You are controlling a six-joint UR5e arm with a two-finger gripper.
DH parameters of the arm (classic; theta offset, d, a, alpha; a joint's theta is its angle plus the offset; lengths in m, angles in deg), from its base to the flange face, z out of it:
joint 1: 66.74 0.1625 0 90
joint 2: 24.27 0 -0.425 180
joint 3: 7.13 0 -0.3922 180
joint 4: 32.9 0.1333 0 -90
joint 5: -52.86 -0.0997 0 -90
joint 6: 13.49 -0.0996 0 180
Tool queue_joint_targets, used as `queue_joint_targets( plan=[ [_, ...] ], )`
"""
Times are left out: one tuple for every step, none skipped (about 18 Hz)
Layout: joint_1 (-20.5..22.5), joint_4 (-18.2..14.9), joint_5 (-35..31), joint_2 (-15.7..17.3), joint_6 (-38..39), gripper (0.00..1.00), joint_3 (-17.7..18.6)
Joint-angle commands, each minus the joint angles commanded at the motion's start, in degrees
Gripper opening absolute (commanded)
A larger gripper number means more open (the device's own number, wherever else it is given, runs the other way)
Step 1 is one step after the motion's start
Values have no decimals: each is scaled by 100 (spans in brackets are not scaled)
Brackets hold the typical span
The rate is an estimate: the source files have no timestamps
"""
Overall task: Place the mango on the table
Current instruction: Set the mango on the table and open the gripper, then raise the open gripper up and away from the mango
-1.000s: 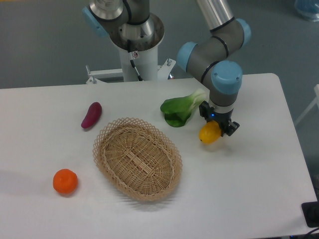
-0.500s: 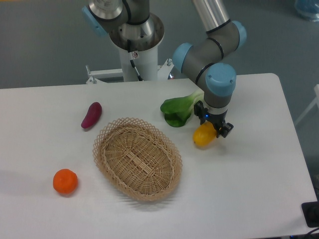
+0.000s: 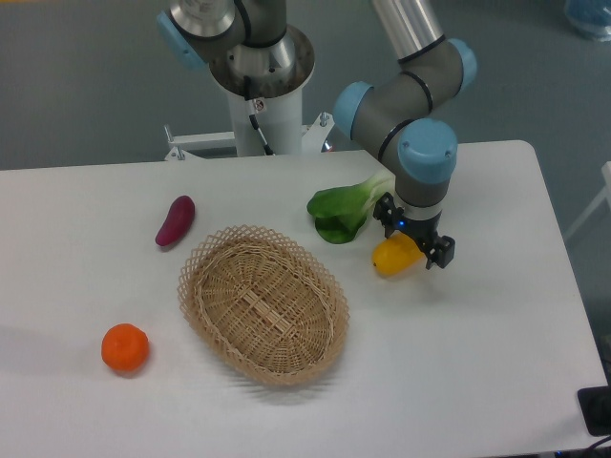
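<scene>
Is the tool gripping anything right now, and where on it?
No: the tool is open, and the mango lies by its fingers, on the table.

Silver arm (image 3: 406, 29) tubes with light-blue joint caps, grey housings, a black claw (image 3: 416, 244), white pedestal (image 3: 263, 119), black cable.

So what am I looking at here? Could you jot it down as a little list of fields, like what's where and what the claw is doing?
surface: white table
gripper: open by the mango, right of the basket
mango: yellow, lying on the tabletop by the open gripper, not held
basket: woven wicker, oval, nothing in it, mid-table
leafy green: lying on the table just left of the gripper
purple vegetable: left of the basket's far end
orange: near left, apart from the basket
</scene>
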State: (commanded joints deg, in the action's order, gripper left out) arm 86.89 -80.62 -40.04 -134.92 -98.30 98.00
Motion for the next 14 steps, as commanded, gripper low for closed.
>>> queue_joint_targets(
  plan=[
    [0,-26,0,0,0,100,-71],
    [0,-122,9,0,0,100,-141],
    [-9,-245,9,-9,0,100,-229],
    [-9,-386,9,-9,0,100,-316],
    [-9,-526,9,-9,0,100,-413],
    [-9,-658,9,-9,-9,100,-510],
    [-9,-816,9,-17,-9,100,-641],
    [-17,-1035,9,-35,0,100,-782],
    [-26,-1246,17,-61,0,100,-940],
    [-52,-1414,26,-96,0,100,-1081],
    [-61,-1511,70,-131,9,100,-1213],
    [-61,-1555,157,-158,61,100,-1310],
    [-61,-1556,306,-184,157,100,-1398],
    [-53,-1565,499,-228,271,100,-1477]
  ],
)
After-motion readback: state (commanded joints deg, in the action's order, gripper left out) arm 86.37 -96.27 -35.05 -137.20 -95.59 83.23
